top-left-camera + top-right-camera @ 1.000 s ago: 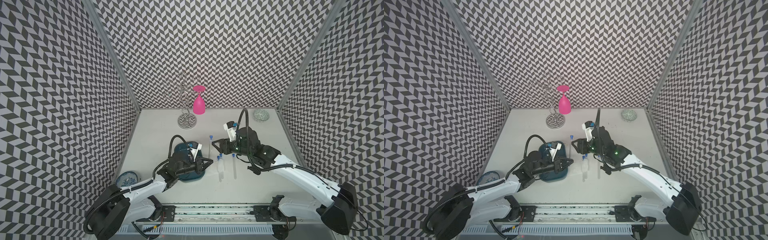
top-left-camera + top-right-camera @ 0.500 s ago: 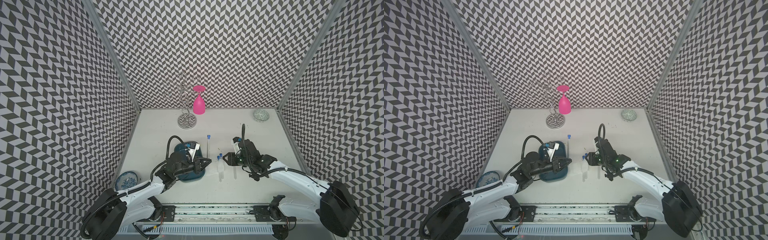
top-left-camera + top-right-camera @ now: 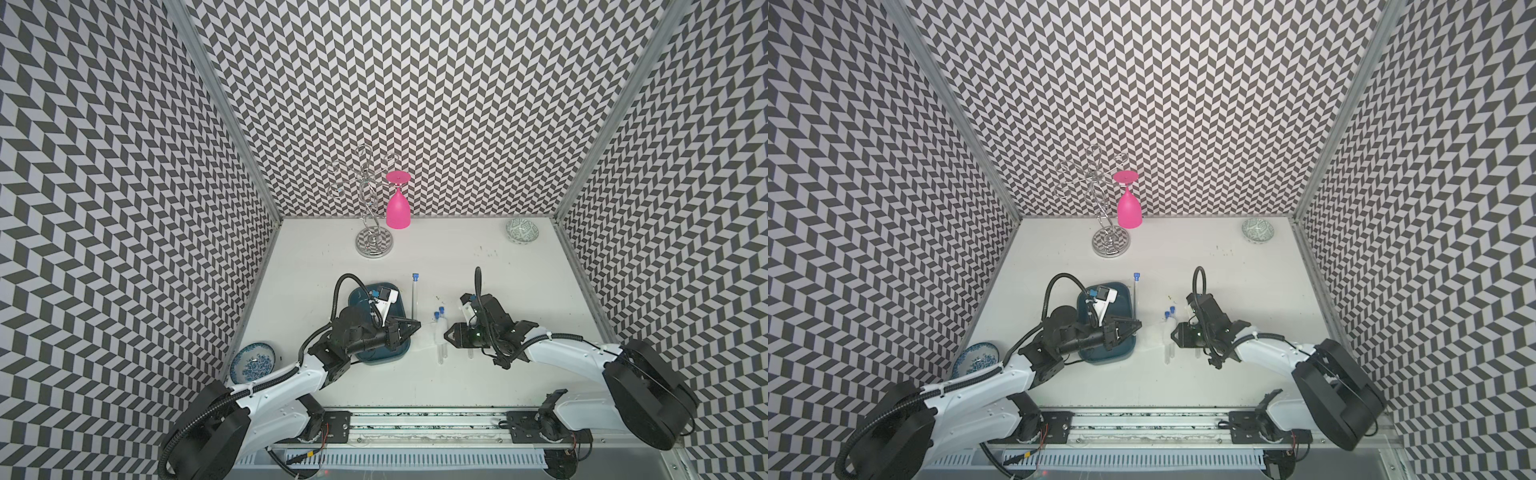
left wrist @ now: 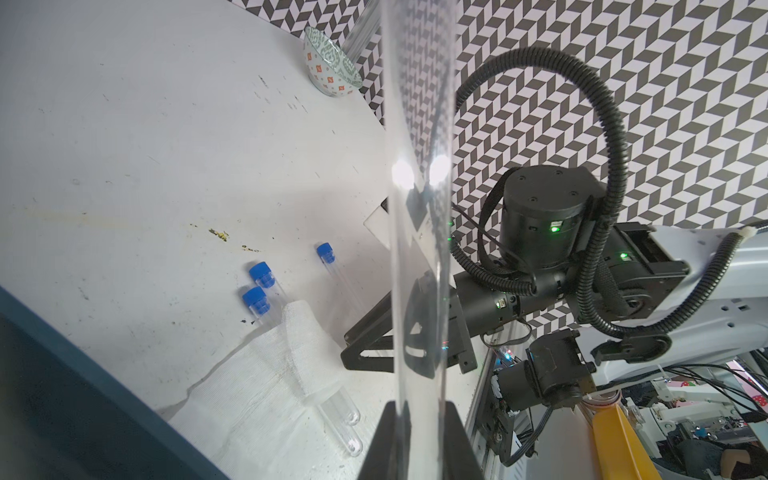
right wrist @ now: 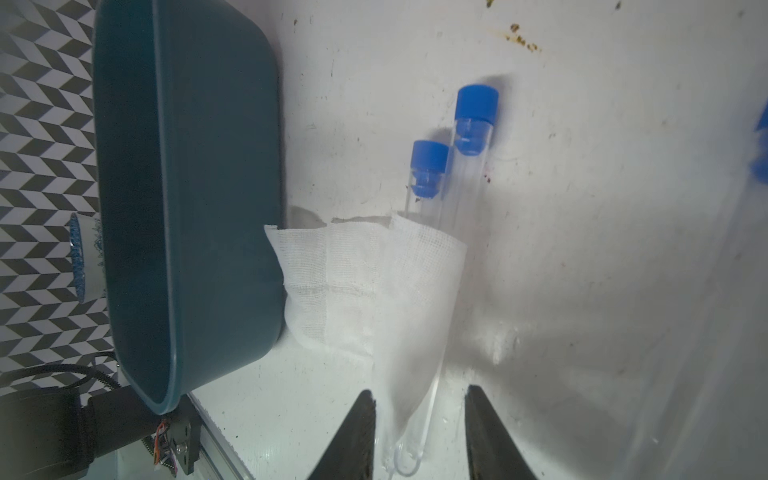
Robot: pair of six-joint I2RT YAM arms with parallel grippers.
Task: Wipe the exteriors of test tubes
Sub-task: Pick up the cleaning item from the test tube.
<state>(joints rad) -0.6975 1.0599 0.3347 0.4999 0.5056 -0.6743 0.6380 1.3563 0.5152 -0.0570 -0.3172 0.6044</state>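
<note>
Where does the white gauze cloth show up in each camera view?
In a top view: gauze cloth between teal tray and right gripper.
In a top view: gauze cloth, same place.
Left wrist: gauze cloth draped over two tubes.
Right wrist: gauze cloth beside teal tray.
Shared landmark: teal tray.

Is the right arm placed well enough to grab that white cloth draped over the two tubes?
Probably yes: the right tool straddles the end of the white cloth and the test tubes under it, jaws apart, nothing blocking.
</note>
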